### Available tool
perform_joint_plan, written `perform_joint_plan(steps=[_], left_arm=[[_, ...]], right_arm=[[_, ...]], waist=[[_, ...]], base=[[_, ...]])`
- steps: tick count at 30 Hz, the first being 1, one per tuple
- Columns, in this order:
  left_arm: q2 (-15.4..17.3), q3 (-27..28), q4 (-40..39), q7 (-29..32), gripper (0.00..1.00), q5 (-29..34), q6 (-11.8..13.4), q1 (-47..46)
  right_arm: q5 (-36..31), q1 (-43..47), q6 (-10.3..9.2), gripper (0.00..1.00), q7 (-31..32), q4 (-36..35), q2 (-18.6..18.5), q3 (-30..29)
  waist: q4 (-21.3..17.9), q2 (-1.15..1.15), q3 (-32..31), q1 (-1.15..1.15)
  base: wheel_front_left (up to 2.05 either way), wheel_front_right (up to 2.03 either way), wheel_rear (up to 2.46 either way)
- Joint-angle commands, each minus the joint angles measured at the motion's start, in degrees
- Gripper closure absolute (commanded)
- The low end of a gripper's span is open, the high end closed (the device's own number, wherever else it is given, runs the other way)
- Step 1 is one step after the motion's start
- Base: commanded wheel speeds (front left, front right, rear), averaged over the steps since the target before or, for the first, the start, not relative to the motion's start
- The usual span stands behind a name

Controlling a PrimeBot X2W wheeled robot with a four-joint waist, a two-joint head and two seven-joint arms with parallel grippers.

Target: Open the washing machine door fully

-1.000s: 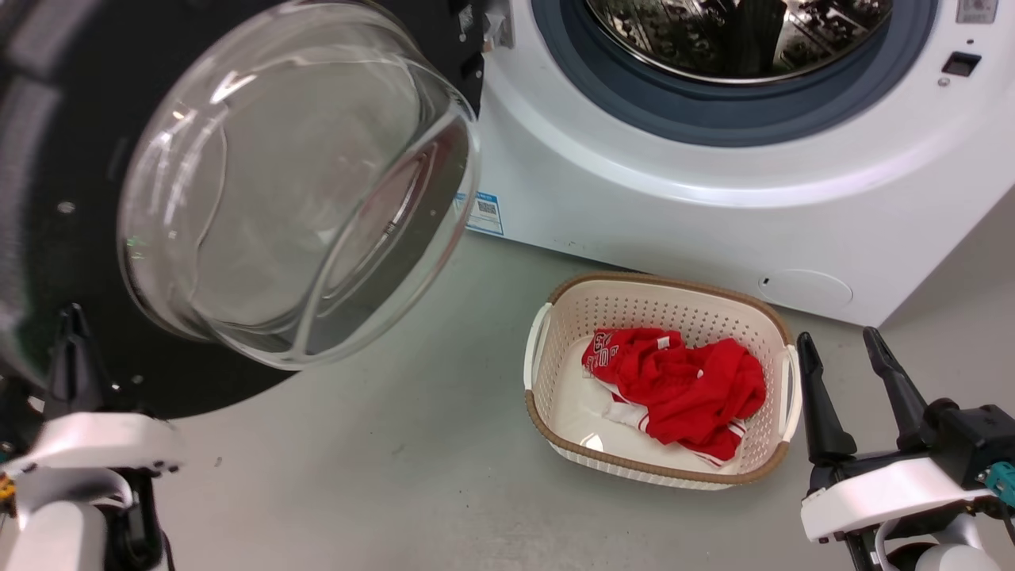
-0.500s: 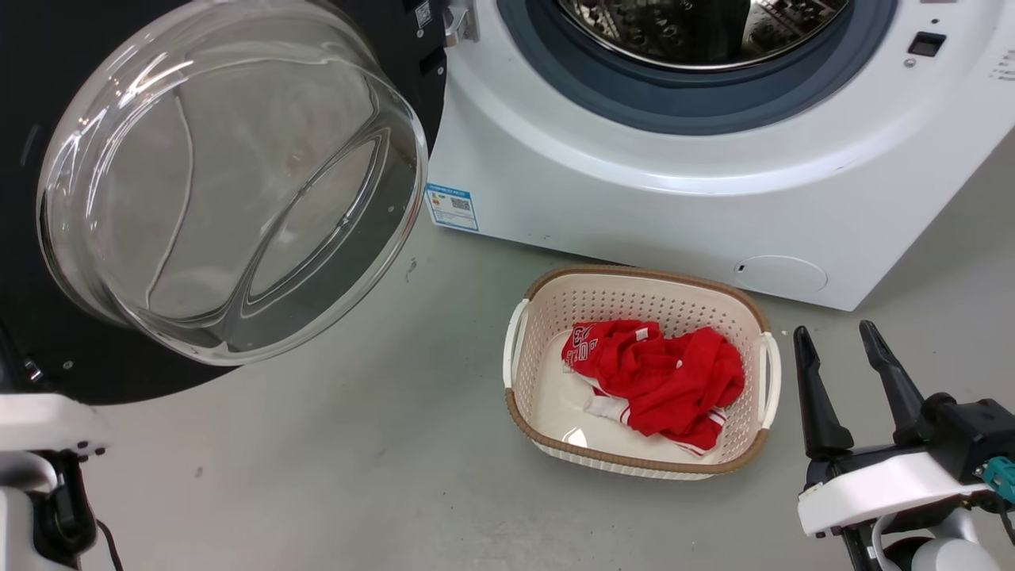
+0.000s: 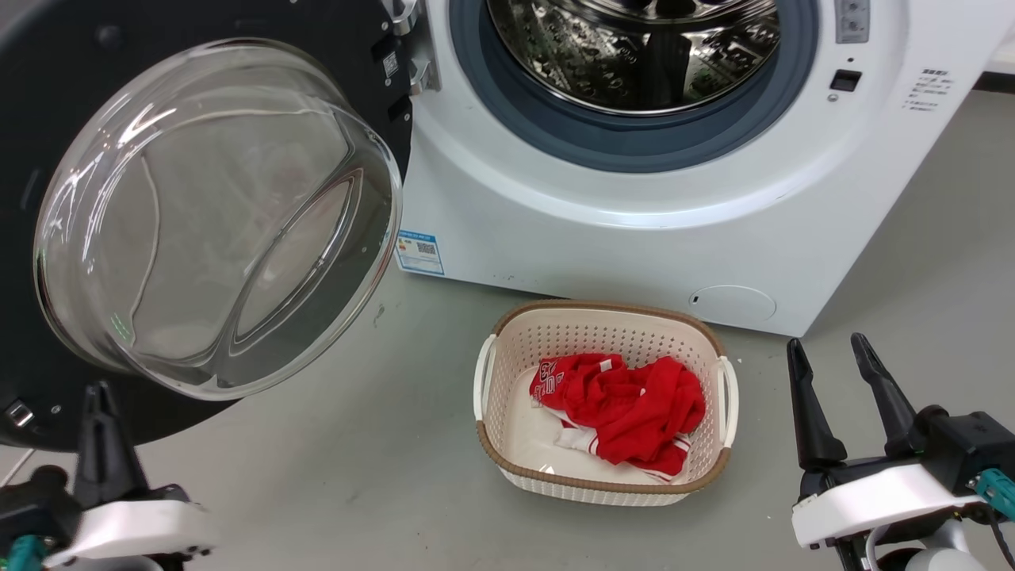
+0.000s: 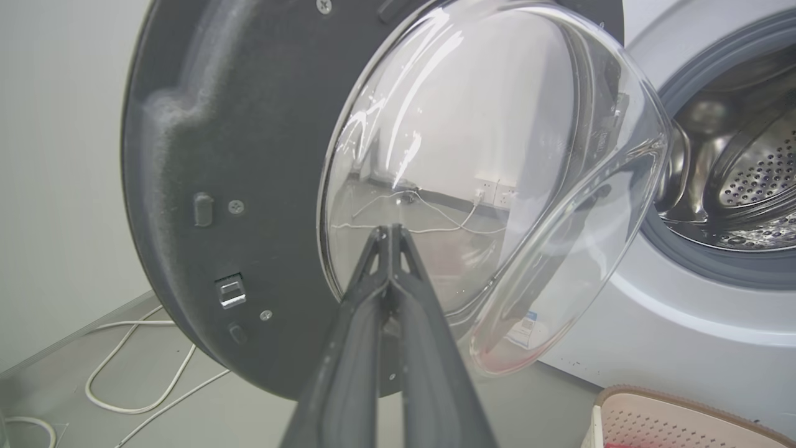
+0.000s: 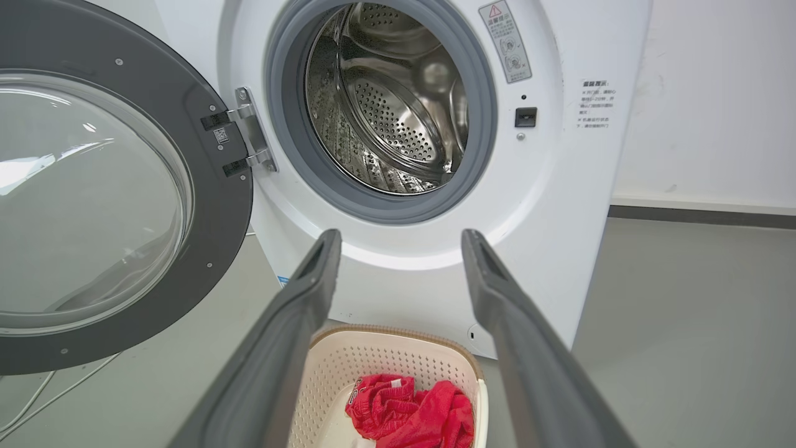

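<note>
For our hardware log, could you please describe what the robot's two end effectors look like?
Left end effector and right end effector: each has two long, tapered dark fingers on a glossy white housing; a teal connector shows at the right wrist.

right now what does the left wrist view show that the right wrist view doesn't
Left wrist view's own: the left gripper, fingers pressed shut, and the latch on the inner rim of the door.

Right wrist view's own: the right gripper, fingers spread, the hinge, the warning label and the lock slot.

Both: the door swung open, the washing machine, its steel drum and the basket.
</note>
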Motion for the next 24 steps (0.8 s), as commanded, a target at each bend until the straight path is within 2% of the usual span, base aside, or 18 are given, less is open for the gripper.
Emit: perform_joint_plan(steps=[1,7,11,19,21,22,23,24], left_arm=[[-0.46,-0.60,-0.83,-0.14,1.00,0.47,-0.59,0.78],[-4.49,-6.19,-4.10,-0.14,1.00,3.17,-4.03,1.14],[-5.79,-9.51,-3.71,-0.15,1.00,5.36,-6.00,-1.02],[-6.77,-13.53,-0.86,-0.14,1.00,8.66,-7.38,-5.01],[-6.80,-13.74,-0.36,-0.14,0.57,9.19,-7.40,-5.47],[-6.84,-13.73,-0.24,-0.14,0.21,9.23,-7.24,-5.64],[-6.83,-13.67,-0.13,-0.14,0.00,9.46,-7.07,-5.70],[-6.87,-13.64,-0.06,-0.14,0.00,9.56,-6.99,-5.66]], right_arm=[[-0.14,0.75,-0.03,0.00,-0.15,-0.12,0.10,0.10],[-0.72,1.12,-0.02,0.00,-0.03,-0.68,0.11,-0.24],[-1.45,1.48,-0.03,0.00,0.14,-1.81,0.10,-0.60],[-2.11,1.94,-0.03,0.00,0.67,-2.93,0.11,-1.03],[-2.20,2.27,-0.03,0.00,0.75,-3.21,0.11,-1.10],[-2.26,2.47,-0.02,0.00,0.89,-3.25,0.11,-1.09],[-2.27,2.61,-0.02,0.00,1.02,-3.35,0.11,-1.05],[-2.27,2.72,-0.03,0.00,1.09,-3.46,0.11,-1.04]], waist=[[-0.71,0.00,-0.71,0.00],[-2.89,0.00,-2.05,0.00],[-4.84,0.00,-2.52,0.00],[-9.23,0.00,-3.57,0.00],[-10.02,0.00,-3.77,0.00],[-10.35,0.00,-3.89,0.00],[-10.66,0.00,-3.95,0.00],[-10.91,0.00,-4.00,0.00]], base=[[0.00,0.00,0.00],[0.00,0.00,0.00],[0.00,0.00,0.00],[0.00,0.00,0.00],[0.00,0.00,0.00],[0.00,0.00,0.00],[0.00,0.00,0.00],[0.00,0.00,0.00]])
